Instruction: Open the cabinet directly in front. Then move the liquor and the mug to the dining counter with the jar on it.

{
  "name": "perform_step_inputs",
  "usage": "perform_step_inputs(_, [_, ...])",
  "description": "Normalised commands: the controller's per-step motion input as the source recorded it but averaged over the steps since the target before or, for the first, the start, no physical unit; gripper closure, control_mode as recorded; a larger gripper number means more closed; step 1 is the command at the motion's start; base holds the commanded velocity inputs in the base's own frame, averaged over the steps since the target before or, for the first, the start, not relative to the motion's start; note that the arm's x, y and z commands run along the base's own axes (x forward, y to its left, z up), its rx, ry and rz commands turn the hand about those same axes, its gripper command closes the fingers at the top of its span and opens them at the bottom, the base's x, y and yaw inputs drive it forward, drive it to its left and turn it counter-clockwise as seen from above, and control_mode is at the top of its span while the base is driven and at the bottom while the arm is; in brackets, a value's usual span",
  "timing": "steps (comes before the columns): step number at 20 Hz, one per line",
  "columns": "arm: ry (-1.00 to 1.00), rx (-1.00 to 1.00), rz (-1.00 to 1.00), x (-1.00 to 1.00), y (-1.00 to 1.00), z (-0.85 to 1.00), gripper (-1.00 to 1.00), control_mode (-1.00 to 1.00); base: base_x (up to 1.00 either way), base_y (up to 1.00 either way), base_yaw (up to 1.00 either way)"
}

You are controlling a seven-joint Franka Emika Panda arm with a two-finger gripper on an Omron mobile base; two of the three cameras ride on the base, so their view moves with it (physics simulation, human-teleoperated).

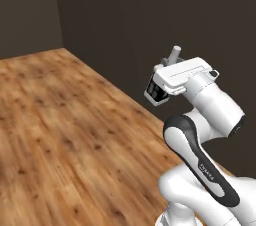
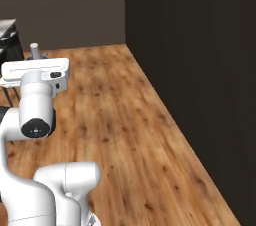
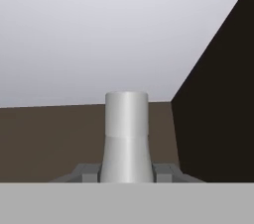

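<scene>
The jaws (image 3: 127,173) are shut tight on the liquor (image 3: 126,134). You can see its pale grey neck poking up btw the two dark finger tips (image 3: 87,172) in the hand view. In the left base view the neck (image 1: 174,55) sticks up and a bit to the right, above the white hand. So the bottle's long way runs across the way the jaws point, approx upright. The robot is over the wood floor (image 1: 60,130) next to a dark wall (image 2: 200,70). I think it's carrying the bottle to the desk w/ the jar.
</scene>
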Motion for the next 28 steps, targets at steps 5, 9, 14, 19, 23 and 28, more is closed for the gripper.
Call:
perform_step_inputs(5, [0.0,0.0,0.0,0.0,0.0,0.0,1.0,1.0,1.0,0.36,0.03])
perform_step_inputs(9, [0.0,0.0,0.0,0.0,0.0,0.0,1.0,1.0,1.0,0.37,0.08])
perform_step_inputs(14, [0.0,0.0,0.0,0.0,0.0,0.0,1.0,1.0,1.0,0.32,0.09])
perform_step_inputs(19, [0.0,0.0,0.0,0.0,0.0,0.0,1.0,1.0,1.0,0.03,0.11])
perform_step_inputs(23, [0.0,0.0,0.0,0.0,0.0,0.0,1.0,1.0,1.0,-0.02,0.27])
perform_step_inputs(28, [0.0,0.0,0.0,0.0,0.0,0.0,1.0,1.0,1.0,-0.23,0.53])
